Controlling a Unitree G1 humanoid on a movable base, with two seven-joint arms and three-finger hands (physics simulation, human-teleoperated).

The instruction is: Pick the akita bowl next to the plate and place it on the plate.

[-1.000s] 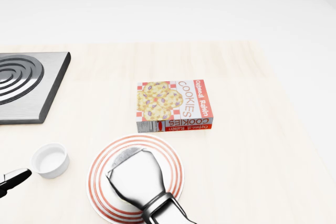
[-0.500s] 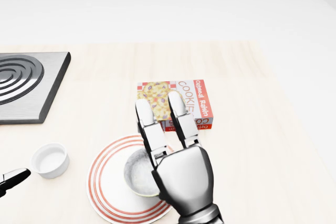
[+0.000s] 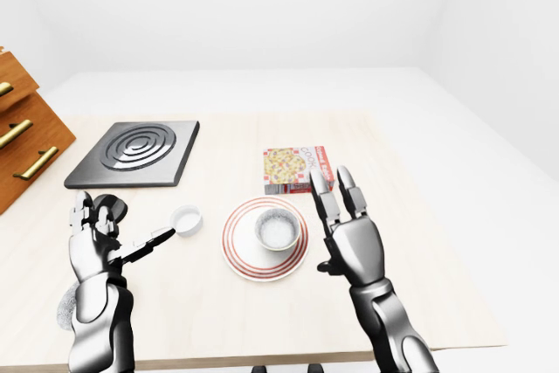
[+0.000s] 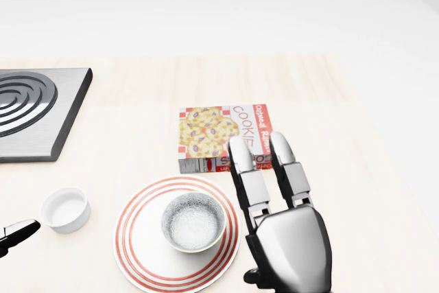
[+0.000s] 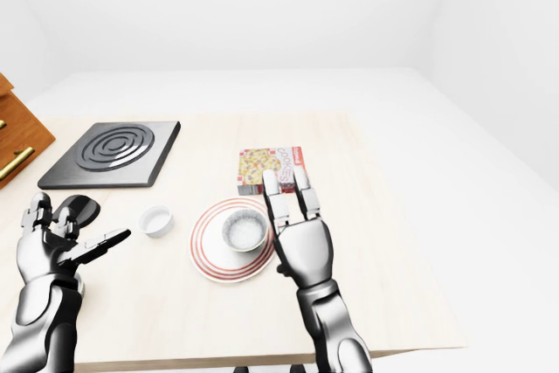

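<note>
Near table [image 4: 357, 169] lower edge, akita bowl [image 4: 194, 221] on plate [image 4: 140, 252], right hand [image 4: 291, 245] beside, unclenched, fingers [image 4: 250, 176] partly masking cookie box [image 4: 206, 132], left hand [image 3: 96, 233] loose, empty.

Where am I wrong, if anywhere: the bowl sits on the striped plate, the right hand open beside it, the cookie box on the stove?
Only the box: the cookie box lies on the table, apart from the stove, as the head view shows. The rest stands.
</note>
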